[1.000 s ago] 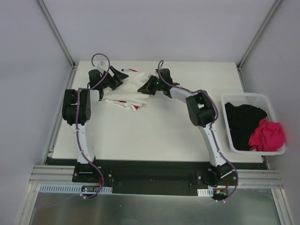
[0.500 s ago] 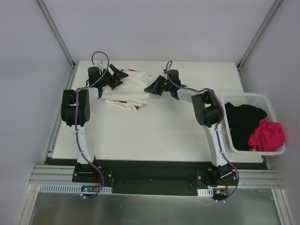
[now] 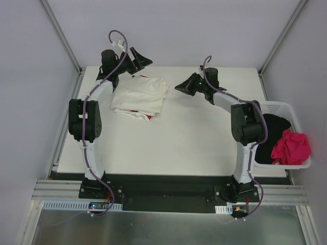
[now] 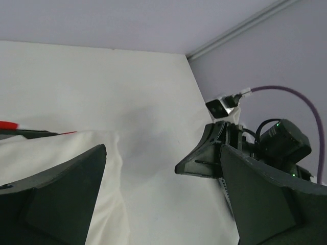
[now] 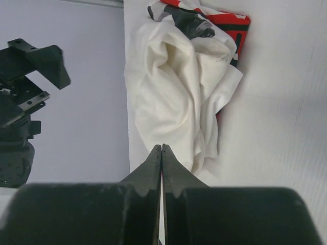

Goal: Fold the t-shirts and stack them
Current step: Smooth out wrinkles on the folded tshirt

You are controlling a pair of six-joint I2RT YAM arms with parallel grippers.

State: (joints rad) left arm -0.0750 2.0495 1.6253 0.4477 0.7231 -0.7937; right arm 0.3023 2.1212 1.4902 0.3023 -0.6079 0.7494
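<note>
Surface: white matte tabletop (image 3: 168, 138) inside pale grey walls w/ metal corner rails; both arm bases sat at the near edge.
Shirts: folded cream-white cotton t-shirt (image 3: 140, 95) lay at the far left of the table, on top of a white star-print t-shirt with red marks (image 3: 144, 116), whose red/black edge peeked out at the near side (right wrist view showed the same pile (image 5: 179, 87), cream cloth bunched over the printed one (image 5: 225, 23)).
Left gripper (image 3: 138, 57): jaws spread wide, nothing between them; raised above the pile's far edge, apart from the cloth.
Right gripper (image 3: 180, 87): jaws clenched together, empty; just right of the pile, not touching it.
Basket: white perforated plastic basket (image 3: 272, 107) at the right edge held a black garment (image 3: 265, 133) and a crumpled pink garment (image 3: 291, 148).
Step (my read): the cream shirt looked folded and stacked, both arms clear of it, so this fold seemed finished.
Next: prob. fetch another garment from the basket; the right arm is nearer and would need to unclench before reaching in, then spread the cloth flat mid-table.
Risk: the top fold looked loose and rumpled, so a brush from either arm could undo it.
</note>
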